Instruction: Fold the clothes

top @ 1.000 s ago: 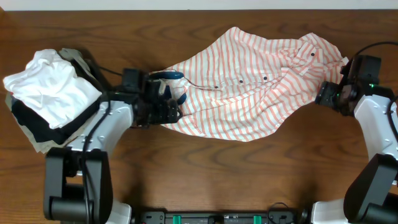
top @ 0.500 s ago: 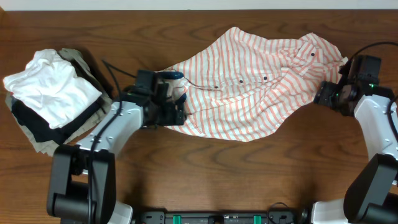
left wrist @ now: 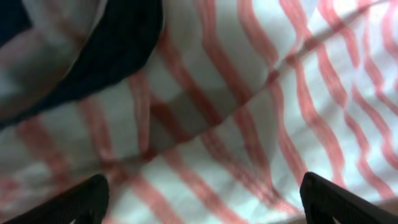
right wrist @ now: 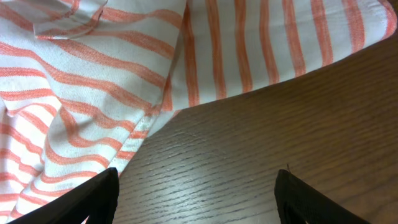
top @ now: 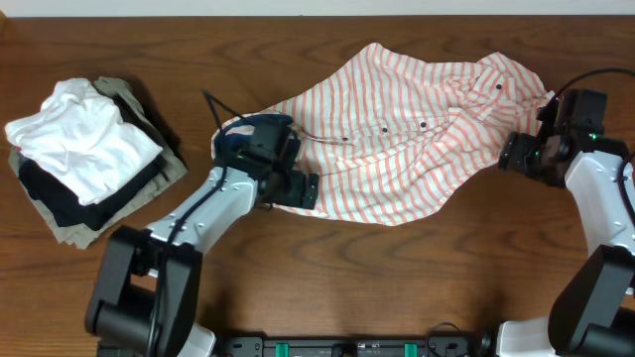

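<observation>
The left pincer (top: 303, 188) stands fully released, its two tips spread wide above striped cloth with nothing between them; the left wrist view shows only fabric below. The right pincer (top: 511, 154) is also released, and the right wrist view shows its tips straddling bare wood just beside the cloth's edge. The clothes (top: 397, 159), a white shirt with thin orange-red stripes, lie rumpled and unfolded across the middle and right of the bench (top: 327, 278), the dark blue inner collar (top: 263, 124) toward the left arm and a row of small dark buttons (top: 385, 130) running along the middle. The fabric is judged light, soft and limp: it will sag and drag, not hold shape, and a pinch may catch more than one layer. Grasping is best at firm edges: the collar or shoulder seam on the left, the hem corner on the right. A stack of folded garments (top: 84, 164) sits well apart at the far left, clear of the shirt; only the shirt's own creases obstruct.
</observation>
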